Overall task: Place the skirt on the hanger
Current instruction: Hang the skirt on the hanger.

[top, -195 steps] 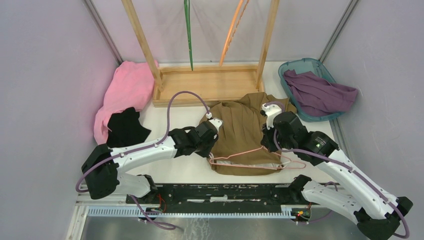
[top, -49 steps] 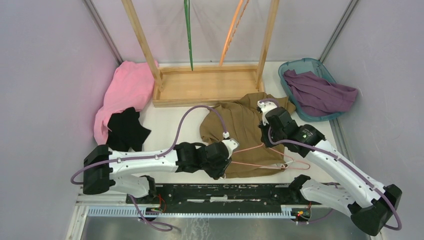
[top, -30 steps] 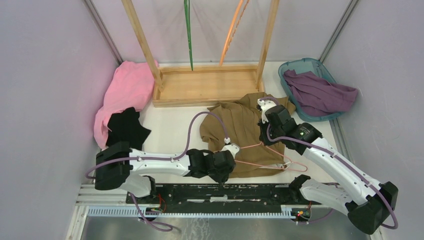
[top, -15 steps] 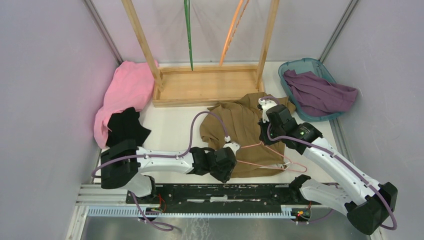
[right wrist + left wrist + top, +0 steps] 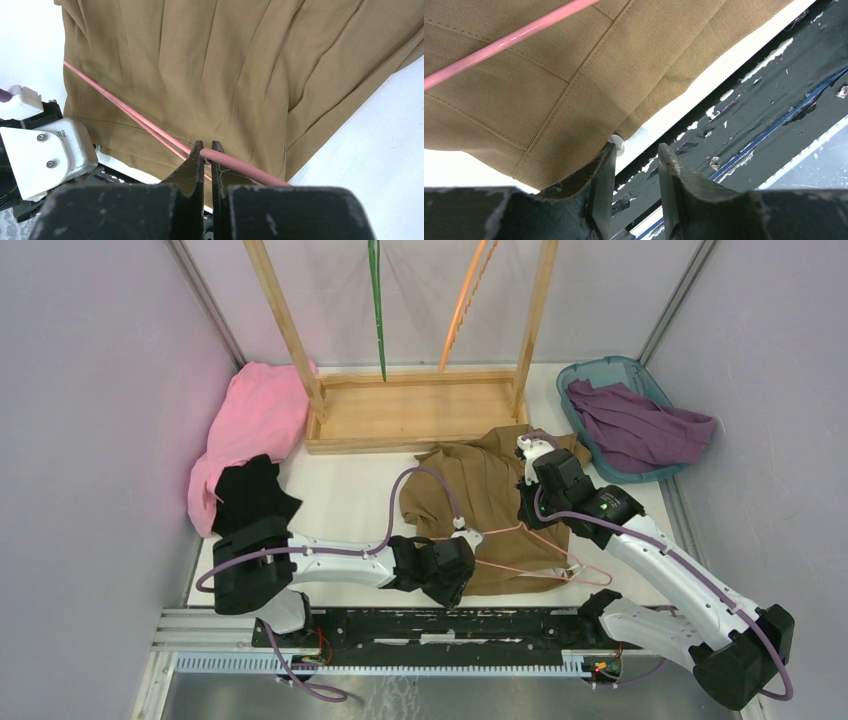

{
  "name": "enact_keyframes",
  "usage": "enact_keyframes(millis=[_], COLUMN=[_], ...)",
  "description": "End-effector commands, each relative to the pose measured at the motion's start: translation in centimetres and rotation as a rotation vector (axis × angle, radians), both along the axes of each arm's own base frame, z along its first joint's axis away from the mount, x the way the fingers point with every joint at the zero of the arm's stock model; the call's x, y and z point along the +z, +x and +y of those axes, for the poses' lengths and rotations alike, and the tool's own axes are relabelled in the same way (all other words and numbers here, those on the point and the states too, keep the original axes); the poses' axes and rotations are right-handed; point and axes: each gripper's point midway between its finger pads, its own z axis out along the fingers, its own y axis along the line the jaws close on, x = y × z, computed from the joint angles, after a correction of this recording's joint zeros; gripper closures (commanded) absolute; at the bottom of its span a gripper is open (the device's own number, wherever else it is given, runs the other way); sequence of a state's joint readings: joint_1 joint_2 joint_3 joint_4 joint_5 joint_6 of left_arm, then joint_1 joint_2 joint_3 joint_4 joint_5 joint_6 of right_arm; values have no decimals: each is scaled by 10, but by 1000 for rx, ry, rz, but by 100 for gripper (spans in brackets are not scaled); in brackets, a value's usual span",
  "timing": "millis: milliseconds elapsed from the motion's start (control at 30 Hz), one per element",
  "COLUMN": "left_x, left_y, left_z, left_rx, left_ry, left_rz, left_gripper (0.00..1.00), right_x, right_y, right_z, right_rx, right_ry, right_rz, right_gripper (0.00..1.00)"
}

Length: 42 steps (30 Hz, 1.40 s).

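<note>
The brown skirt (image 5: 480, 490) is spread flat on the white table (image 5: 340, 480), in the middle and toward the near edge. The pink hanger (image 5: 250, 170) is laid across its near half, with the hook end toward the far side.

The right gripper (image 5: 206, 150) is seen clamped on the hanger's thin pink rod, the jaws pressed together around it just above the cloth. The left gripper (image 5: 638, 147) is held at the skirt's near-left corner with its jaws apart. Nothing is seen between them; the cloth edge and a small white button (image 5: 617, 143) are touched only by the outer side of one finger.

The skirt is judged to be light, soft and limp. It is a woven twill with stitched seams and pleats, so it can be expected to sag and fold wherever it is not supported, and to drag along the table rather than slide as a sheet. The firmest hold is likely to be found at the seamed band along the near edge, where the layers are doubled and less likely to slip out of a pinch. One layer alone may need to be caught there, so that the hanger can be passed inside.

The hanger is judged to be thin, springy and smooth. It could twist or slip in a narrow pinch, so a grip close to a bend or the neck is likely to be steadier.
</note>
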<state>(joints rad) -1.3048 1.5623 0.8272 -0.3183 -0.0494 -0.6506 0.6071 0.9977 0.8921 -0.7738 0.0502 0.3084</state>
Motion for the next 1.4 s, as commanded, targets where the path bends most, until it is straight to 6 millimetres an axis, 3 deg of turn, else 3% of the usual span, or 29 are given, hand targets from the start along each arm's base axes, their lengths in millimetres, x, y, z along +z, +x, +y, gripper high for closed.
enact_keyframes(millis=[0, 233, 400, 600, 700, 1133, 1233, 1367], left_x=[-3, 8, 2, 9, 2, -37, -34, -10], left_y=[5, 14, 14, 20, 23, 36, 38, 46], left_z=[4, 13, 19, 24, 33, 58, 59, 59], left_rx=[6, 26, 17, 31, 37, 93, 109, 141], left_ry=[32, 70, 109, 117, 167, 328, 321, 263], left_rz=[-35, -99, -101, -145, -155, -214, -227, -247], left_gripper=[58, 57, 57, 57, 57, 96, 97, 97], right_x=[7, 9, 9, 10, 10, 13, 11, 11], right_y=[7, 7, 7, 7, 8, 7, 9, 14], right_z=[4, 4, 4, 3, 3, 1, 1, 3], right_rx=[-3, -4, -2, -6, -7, -10, -13, -21], right_ry=[32, 35, 34, 35, 36, 33, 33, 35], right_rz=[-42, -45, -45, -47, -49, -53, -52, -52], right_gripper=[99, 99, 99, 99, 99, 99, 99, 99])
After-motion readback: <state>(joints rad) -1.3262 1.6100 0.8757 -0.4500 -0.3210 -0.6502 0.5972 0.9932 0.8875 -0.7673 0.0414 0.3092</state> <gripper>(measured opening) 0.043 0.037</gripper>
